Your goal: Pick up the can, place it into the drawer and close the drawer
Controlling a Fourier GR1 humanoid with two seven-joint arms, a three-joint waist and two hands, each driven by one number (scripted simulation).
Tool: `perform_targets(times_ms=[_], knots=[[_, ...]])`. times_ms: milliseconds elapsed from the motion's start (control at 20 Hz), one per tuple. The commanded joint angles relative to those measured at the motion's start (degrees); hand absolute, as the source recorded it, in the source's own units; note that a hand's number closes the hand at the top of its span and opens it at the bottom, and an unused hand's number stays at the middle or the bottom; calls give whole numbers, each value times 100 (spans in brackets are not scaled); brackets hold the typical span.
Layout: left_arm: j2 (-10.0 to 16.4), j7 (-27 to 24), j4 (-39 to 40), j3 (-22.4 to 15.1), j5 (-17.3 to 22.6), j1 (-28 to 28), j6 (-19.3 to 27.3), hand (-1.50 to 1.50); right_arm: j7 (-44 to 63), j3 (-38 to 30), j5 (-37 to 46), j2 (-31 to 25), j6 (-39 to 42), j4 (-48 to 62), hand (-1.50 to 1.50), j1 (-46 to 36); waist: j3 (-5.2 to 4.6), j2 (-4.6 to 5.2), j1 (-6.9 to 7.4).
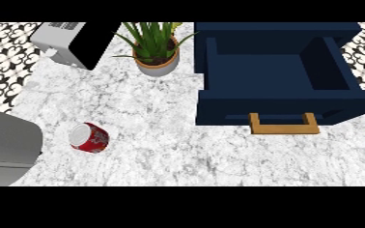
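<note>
The can (89, 137) stood upright on the marble bench (171, 145), in the left part of the view and well apart from the drawer (264, 107). Its body was red with a pale pattern. Its long axis ran straight up from the bench. The pale round end pointed up, and the red body was beneath it. Just to its left, at the view's edge, a grey object stood on the bench, near the can but not touching it. Neither hand showed, so whether the fingers were spread or curled could not be told, and nothing held the can. The dark blue drawer stood pulled out at the right, its inside open to view, with a wooden handle (284, 124) on its front wall facing the near edge. Between the drawer and the far left corner stood a potted plant (157, 53). Beside it, at an angle, sat a grey and black appliance (71, 42).
</note>
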Motion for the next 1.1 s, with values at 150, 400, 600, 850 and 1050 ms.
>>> perform_targets(times_ms=[150,400,600,850,1050], knots=[[133,765,205,-147,974,-155,485,-150,-53,-290,-353,127,468,-504,-150,768,-1,0,-55],[-94,1110,-6,-268,1170,76,502,-150,-227,-723,-685,-31,805,-232,-150,701,-1,0,-16],[174,1553,464,-431,1399,-601,911,-150,-358,-817,-607,75,940,-32,-150,761,-1,10,-54],[-550,1355,502,-751,547,-751,865,-150,403,-1286,-1278,-445,942,-145,-150,250,-5,11,-29],[-879,1281,792,-881,-44,-959,825,-150,42,-1061,-662,104,1080,-170,-150,552,-5,10,-23]])
